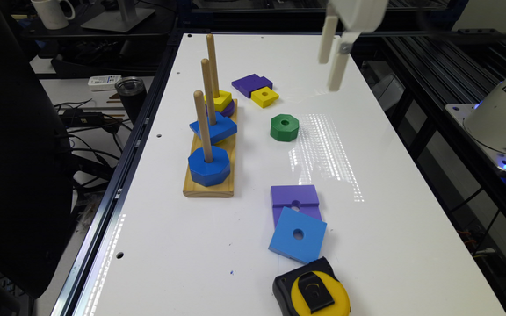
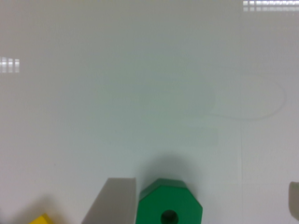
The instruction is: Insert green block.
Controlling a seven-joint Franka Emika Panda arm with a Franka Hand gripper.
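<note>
The tool (image 1: 333, 59) hangs high with its jaws spread wide and empty. The green block (image 1: 284, 127) lies flat on the white counter (image 1: 235, 228), apart from the wooden peg board (image 1: 209, 186). It looks rigid, light and smooth; opposite flat sides seem the surest hold. The board's pegs carry a blue octagonal block (image 1: 209, 166), a blue slab, and yellow over purple.
</note>
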